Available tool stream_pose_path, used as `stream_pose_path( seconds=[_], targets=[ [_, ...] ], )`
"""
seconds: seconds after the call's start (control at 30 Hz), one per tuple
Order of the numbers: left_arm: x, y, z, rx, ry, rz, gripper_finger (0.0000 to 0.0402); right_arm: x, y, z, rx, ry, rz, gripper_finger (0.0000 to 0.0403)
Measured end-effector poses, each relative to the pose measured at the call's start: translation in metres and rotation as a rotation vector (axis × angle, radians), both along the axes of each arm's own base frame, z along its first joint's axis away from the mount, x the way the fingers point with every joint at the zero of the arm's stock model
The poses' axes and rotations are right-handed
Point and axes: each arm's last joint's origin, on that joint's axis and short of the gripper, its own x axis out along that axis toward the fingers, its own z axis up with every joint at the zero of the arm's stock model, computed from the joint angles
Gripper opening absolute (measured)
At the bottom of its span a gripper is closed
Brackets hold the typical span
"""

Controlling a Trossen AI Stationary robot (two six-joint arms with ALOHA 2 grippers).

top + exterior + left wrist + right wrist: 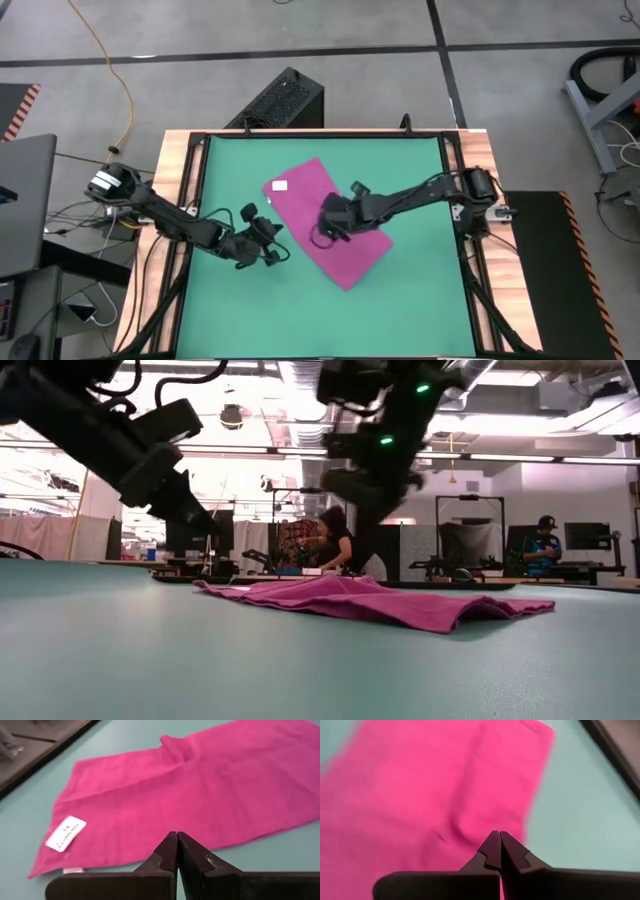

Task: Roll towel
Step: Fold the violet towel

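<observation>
Basically flat towel, both grippers closed and empty

Towel point(328, 220): magenta-pink, lies spread out on the green mat point(400, 300), near its middle, set diagonally. Not rolled. White tag point(279, 185) on the corner toward the far left. A low wrinkle point(175, 747) runs across the cloth; in the low view the towel point(380, 600) lies nearly flat, with a slight hump in the middle.

Right gripper point(322, 228): over the towel's middle, fingers pressed together, nothing between them. In the right wrist view the closed fingertips point(499, 851) point down at the pink cloth; contact with it cannot be told.

Left gripper point(272, 232): just beside the towel's left edge, over bare mat, fingers pressed together, holding nothing. In the left wrist view its fingertips point(176, 851) sit at the cloth's edge, tag point(66, 833) nearby.

Around: wooden table frame point(180, 170), black box point(283, 100) on the floor behind the table. In the low view, people point(335, 540) sit at desks in the room behind.
</observation>
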Motion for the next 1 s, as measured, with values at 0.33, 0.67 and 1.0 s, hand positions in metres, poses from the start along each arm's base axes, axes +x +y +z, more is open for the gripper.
stream_pose_path(
  seconds=[0.33,0.67,1.0],
  targets=[
    [0.003,-0.006,0.003,-0.073,-0.099,-0.126,0.0000,-0.074,0.051,-0.055,0.019,0.052,-0.092,0.0011],
    [0.003,-0.008,0.003,-0.139,-0.099,-0.164,0.0000,-0.082,0.092,-0.070,0.206,-0.107,-0.086,0.0011],
    [0.003,-0.011,0.002,-0.158,-0.062,-0.267,0.0006,-0.033,0.108,-0.033,0.223,-0.419,0.246,0.0011]
  ],
)
